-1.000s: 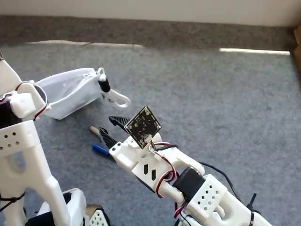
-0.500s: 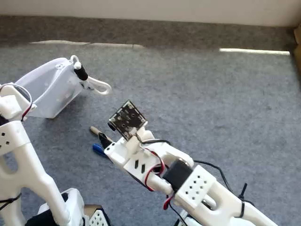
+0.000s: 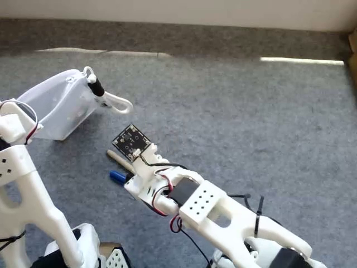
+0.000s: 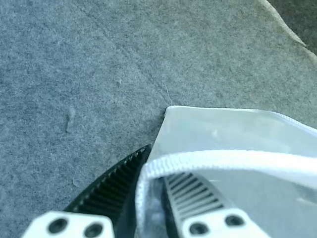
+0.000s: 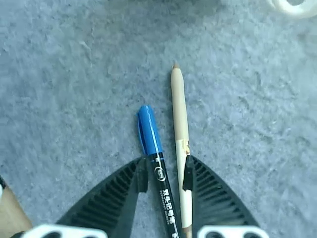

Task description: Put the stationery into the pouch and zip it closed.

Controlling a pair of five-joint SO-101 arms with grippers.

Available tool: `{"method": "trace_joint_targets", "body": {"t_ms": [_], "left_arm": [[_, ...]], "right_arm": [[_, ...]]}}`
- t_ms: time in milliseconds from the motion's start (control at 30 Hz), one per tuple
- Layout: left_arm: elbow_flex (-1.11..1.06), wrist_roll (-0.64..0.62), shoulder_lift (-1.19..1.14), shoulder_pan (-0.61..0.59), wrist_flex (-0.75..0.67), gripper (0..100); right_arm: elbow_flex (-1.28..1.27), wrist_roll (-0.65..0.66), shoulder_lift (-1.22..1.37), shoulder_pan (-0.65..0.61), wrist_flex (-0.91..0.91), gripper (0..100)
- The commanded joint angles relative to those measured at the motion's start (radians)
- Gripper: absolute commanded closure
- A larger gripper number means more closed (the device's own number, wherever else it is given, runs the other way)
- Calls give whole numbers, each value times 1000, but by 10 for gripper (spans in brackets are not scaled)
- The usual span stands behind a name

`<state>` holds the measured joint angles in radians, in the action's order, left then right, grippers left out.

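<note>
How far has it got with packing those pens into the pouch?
Done: the left gripper is clamped on the rim of the translucent white pouch. In hand: the right gripper stands open astride the blue marker and the beige pen, both lying on the grey carpet. Left: grasp them, put them in, zip it closed.

White plastic arms, perforated brackets; the right arm (image 3: 223, 215) carries red-and-black wires (image 3: 160, 207) and a black circuit board (image 3: 130, 140). Left tool (image 4: 156, 171) and right tool (image 5: 165, 173): black, ribbed.
</note>
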<state>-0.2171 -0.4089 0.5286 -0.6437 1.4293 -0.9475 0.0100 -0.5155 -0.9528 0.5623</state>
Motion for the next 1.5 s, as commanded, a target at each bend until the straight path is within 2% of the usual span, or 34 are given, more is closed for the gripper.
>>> {"method": "trace_joint_targets", "body": {"t_ms": [0,467,933,1133,1267,1467], "left_arm": [[-5,-9,5,-15,-18,994],[-24,-9,5,-19,-26,994],[-45,-6,5,-16,-46,994],[-47,-5,5,-16,-46,994],[-47,-5,5,-16,-44,994],[-47,-5,5,-16,-44,994]], "right_arm": [[99,12,42,-8,-15,879],[260,12,360,-4,-15,875],[383,15,575,67,-13,875],[381,204,615,70,-10,879],[378,213,615,81,-8,882],[378,221,615,134,-8,993]]}}
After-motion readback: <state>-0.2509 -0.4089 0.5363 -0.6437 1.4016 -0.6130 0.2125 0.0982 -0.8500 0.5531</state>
